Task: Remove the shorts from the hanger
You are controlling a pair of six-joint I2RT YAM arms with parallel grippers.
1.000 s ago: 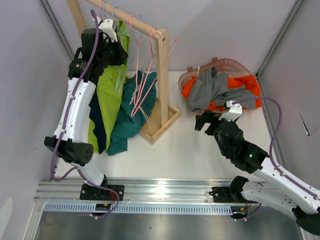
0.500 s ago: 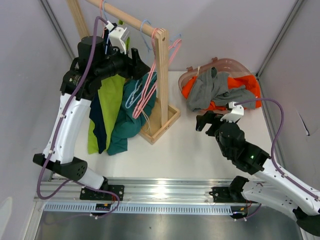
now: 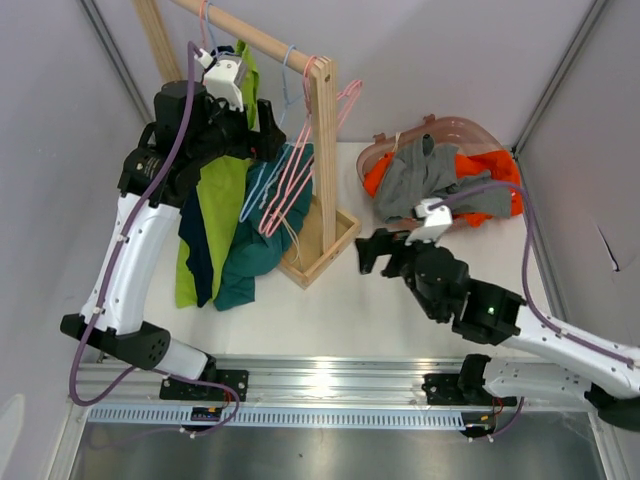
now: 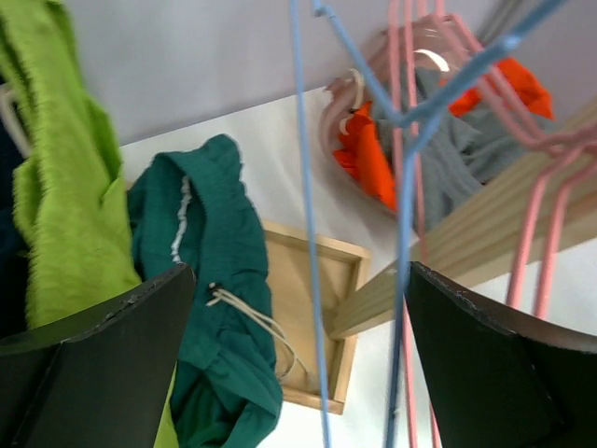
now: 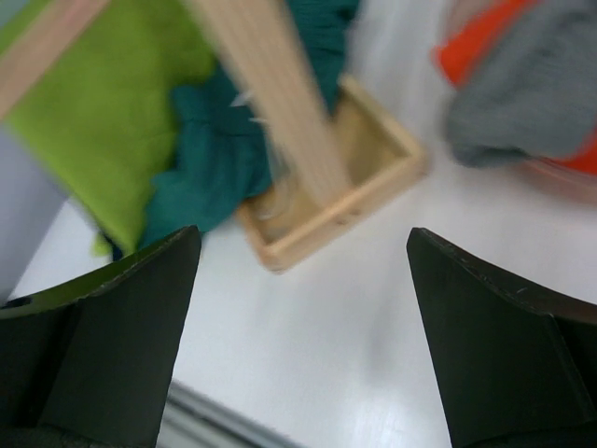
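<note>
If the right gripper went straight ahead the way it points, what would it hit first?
Probably the rack's base, at the foot of its post; the right gripper faces it squarely. The teal shorts lie beyond, though depth is unclear.

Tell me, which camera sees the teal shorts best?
The top external view: the teal shorts show nearly whole, beside the lime green shorts. The left wrist view is close and sharp but cuts off their bottom. The right wrist view gives only a blurred part behind the wooden post.

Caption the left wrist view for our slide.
Open left claw frames a blue wire hanger; soft teal cloth shorts lie beside lime green cloth shorts.
</note>
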